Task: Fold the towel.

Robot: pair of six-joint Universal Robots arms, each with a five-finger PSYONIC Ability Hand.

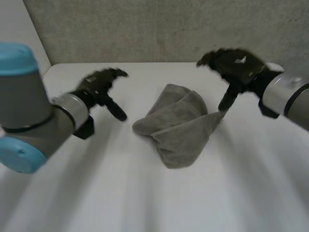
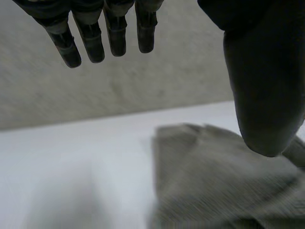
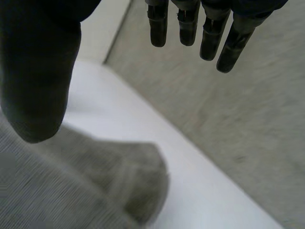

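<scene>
The white table (image 1: 145, 203) is smooth and stands against a rough, speckled grey wall (image 1: 145, 29). The left arm (image 1: 29, 111) and the right arm (image 1: 289, 96) reach in from either side, both raised above the table. Between them, at the table's middle, lies the towel (image 1: 181, 125): grey, soft and ribbed, bunched into a rumpled heap with overlapping folds and one corner pointing toward the right arm. The left hand (image 1: 99, 84) hovers beside the towel, well apart from it, its fingers (image 2: 90, 43) straight and spread, thumb out, grasping nothing. The right hand (image 1: 236, 65) hangs near that corner, its fingers (image 3: 209, 33) likewise released and empty.
</scene>
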